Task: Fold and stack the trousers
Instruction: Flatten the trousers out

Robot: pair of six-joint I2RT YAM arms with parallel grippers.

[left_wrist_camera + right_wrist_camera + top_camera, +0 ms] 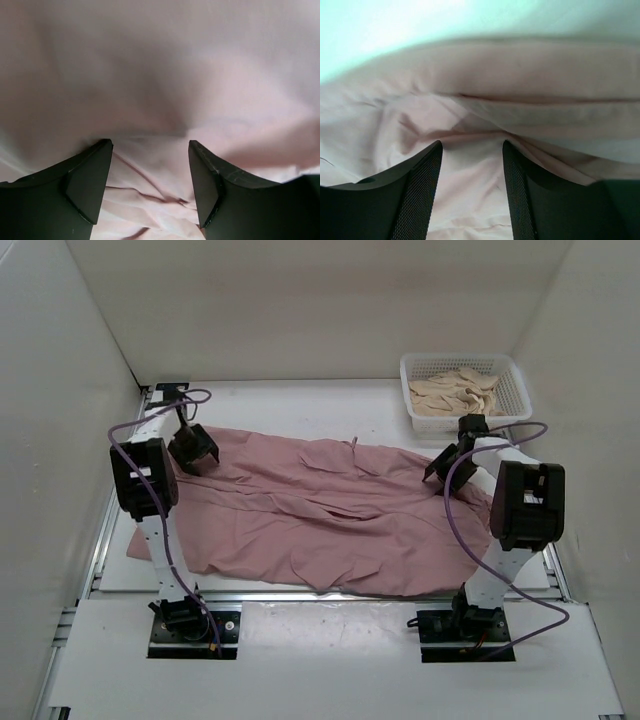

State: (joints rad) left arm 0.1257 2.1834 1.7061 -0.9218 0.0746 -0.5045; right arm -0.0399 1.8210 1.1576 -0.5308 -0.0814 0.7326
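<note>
The white flat table (pixel 300 400) fills the middle of the top view. Dusty-pink soft fabric trousers (pixel 330 520) lie spread and creased across its centre. A white plastic mesh basket (pixel 435 425) sits at upper right. The black left gripper (pixel 197 455), centre left, and the black right gripper (pixel 440 468), centre right, both press onto the trousers. Their jaws stand partly apart with cloth between them, not visibly pinched.

No text, label, brand or number is legible anywhere.

One pair trousers (pixel 320 520) — one white basket (pixel 455 357) — two grippers: left gripper (pixel 203 460), right gripper (pixel 434 474)
</note>
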